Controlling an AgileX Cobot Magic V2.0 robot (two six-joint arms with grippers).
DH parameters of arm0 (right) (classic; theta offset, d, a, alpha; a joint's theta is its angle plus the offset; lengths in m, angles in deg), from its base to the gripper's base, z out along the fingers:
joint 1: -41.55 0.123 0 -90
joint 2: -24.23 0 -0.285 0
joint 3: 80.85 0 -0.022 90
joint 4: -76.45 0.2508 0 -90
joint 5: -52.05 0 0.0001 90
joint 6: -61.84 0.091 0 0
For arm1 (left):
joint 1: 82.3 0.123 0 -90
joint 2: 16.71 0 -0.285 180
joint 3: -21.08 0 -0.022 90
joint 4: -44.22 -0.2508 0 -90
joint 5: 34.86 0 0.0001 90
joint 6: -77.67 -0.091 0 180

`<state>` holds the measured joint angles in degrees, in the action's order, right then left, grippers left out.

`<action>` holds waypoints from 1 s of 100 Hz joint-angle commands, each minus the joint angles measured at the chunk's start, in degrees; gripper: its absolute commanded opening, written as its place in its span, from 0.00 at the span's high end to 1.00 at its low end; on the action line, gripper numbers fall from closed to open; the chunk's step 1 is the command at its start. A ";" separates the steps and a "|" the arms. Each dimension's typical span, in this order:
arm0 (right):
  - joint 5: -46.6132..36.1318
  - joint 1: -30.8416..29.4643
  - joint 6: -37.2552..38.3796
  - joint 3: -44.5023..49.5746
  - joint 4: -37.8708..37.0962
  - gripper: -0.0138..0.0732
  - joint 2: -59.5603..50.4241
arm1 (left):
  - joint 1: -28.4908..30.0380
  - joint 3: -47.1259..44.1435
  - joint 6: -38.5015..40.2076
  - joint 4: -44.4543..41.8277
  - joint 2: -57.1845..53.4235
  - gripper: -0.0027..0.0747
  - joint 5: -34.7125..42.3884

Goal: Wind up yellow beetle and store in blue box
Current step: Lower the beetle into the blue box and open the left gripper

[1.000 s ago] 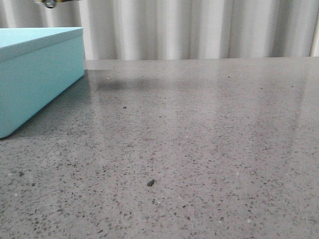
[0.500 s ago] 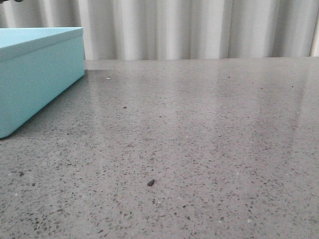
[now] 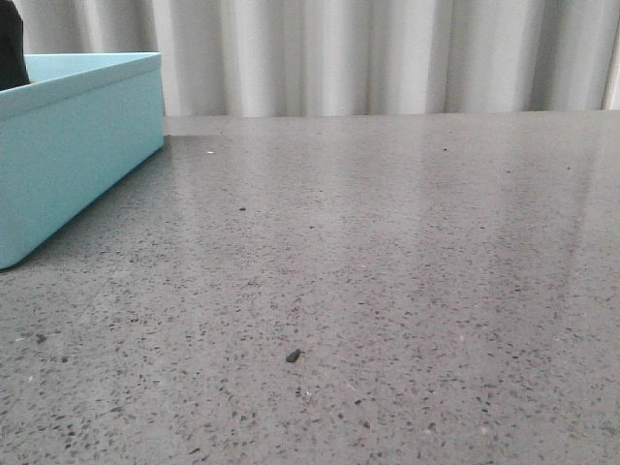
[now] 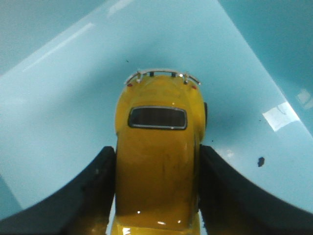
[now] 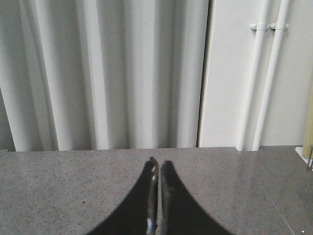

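the left end effector (image 4: 156, 196) is clenched on the yellow beetle (image 4: 157, 156) by its glossy, probably slippery flanks, above the blue box (image 4: 58, 112) floor. it looks light, rigid. the right end effector (image 5: 157, 196) is closed, empty.

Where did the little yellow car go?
The yellow beetle is gripped between the left gripper fingers, right above the blue box floor, in the left wrist view.

The yellow beetle (image 4: 157, 161) was clamped between the two dark fingers (image 4: 93, 196) of the left gripper (image 4: 156, 193), held over the pale floor of the blue box (image 4: 63, 98), its silver bumper (image 4: 163, 74) farthest from the fingers.
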<state>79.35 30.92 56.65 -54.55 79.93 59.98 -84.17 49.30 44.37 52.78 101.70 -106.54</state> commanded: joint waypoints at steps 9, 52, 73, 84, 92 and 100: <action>-5.44 -0.18 -0.55 -1.43 -0.33 0.91 0.34 | 0.08 1.49 0.92 2.31 -1.45 0.51 -0.96; -8.33 -0.18 -0.55 -1.43 -0.33 0.91 0.34 | 0.08 2.46 5.16 3.63 -2.81 0.35 -1.06; -6.48 -0.18 -0.55 -1.43 -0.33 0.91 0.34 | 0.08 3.62 5.16 8.02 -8.47 0.50 0.05; -5.55 -0.18 -0.55 -1.43 -0.33 0.91 0.34 | 0.08 3.62 5.39 8.29 -11.19 0.72 -0.51; -5.46 -0.18 -0.55 -1.43 -0.59 0.91 0.34 | 0.08 3.51 6.62 10.69 -13.13 0.89 -0.92; -4.84 -0.18 -0.55 -1.43 -0.59 0.91 0.34 | 0.08 2.76 8.32 14.27 -14.93 0.99 -0.92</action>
<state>78.19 30.92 56.65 -54.55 79.93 59.98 -84.17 51.09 50.66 61.94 91.34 -106.51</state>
